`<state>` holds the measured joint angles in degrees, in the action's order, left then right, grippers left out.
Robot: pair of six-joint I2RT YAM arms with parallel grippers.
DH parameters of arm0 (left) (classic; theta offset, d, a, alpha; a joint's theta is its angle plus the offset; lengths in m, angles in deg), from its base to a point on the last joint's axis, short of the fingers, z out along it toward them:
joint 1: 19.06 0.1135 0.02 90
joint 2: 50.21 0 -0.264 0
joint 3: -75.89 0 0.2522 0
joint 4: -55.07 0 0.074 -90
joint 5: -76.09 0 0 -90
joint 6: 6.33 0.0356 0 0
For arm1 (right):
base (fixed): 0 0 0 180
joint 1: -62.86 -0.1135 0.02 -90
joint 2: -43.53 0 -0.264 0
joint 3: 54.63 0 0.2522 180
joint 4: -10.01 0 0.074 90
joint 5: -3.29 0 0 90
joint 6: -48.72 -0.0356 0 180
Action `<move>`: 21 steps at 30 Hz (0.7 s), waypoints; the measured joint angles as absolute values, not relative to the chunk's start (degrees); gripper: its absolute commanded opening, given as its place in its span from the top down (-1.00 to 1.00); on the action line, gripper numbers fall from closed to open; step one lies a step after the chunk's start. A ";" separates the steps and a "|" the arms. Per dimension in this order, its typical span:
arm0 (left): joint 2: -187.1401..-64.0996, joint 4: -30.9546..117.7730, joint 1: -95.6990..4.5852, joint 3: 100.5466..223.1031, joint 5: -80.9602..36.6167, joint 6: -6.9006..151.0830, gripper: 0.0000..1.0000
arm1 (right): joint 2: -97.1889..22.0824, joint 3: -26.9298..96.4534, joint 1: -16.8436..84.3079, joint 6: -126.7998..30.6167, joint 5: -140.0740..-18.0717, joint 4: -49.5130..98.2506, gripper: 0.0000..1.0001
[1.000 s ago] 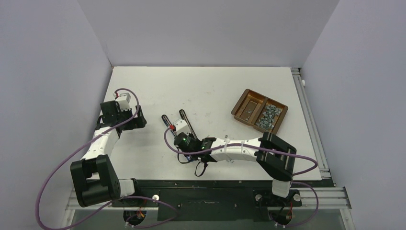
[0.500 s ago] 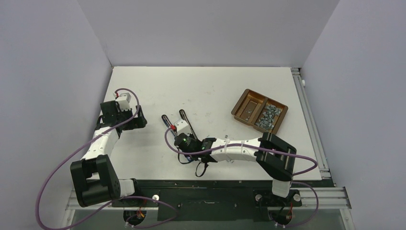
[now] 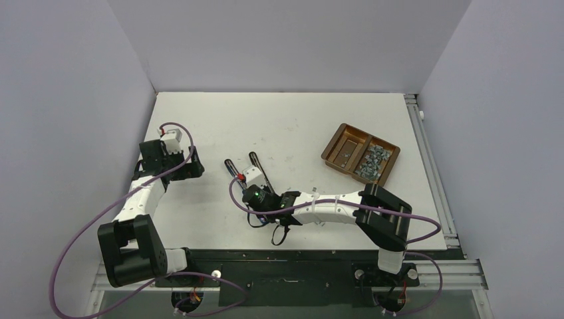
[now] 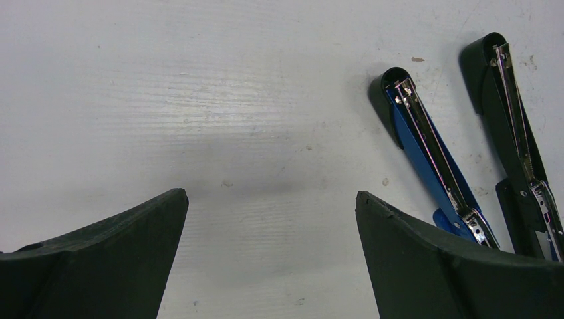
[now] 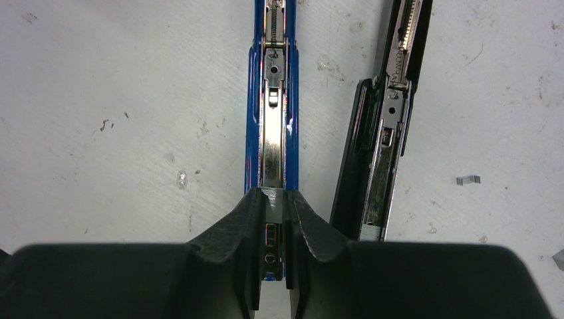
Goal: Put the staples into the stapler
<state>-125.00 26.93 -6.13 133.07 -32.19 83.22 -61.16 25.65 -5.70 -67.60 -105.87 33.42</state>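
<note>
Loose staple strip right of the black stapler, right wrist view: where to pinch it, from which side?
Likely straight from above, jaws across the two long sides of the staple strip. It lies flat on the table, apart from the black stapler, so there looks to be room on both sides.

The counter [image 5: 100, 80] is matt white, scuffed and flecked. The blue stapler [image 5: 255, 133] has a glossy shell round a polished metal rail; the black stapler [image 5: 352, 166], at its three o'clock, looks duller. The right tool [image 5: 273, 199] is matt black, probably plastic, and the staple strip [image 5: 273, 207] between its fingers is grey metal. At the counter's two o'clock, a brown, faintly glossy tray [image 3: 346, 149] holds silvery staples [image 3: 373, 159].
</note>
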 measured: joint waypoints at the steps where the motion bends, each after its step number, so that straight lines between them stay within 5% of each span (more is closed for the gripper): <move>1: -124.98 26.93 -6.13 133.07 -32.19 83.22 -0.92 | -61.16 25.65 -5.70 -67.63 -105.87 33.42 0.83; 21: -124.80 26.93 -6.13 133.10 -32.24 83.00 -0.92 | -61.16 25.65 -5.43 -67.65 -105.33 33.45 0.83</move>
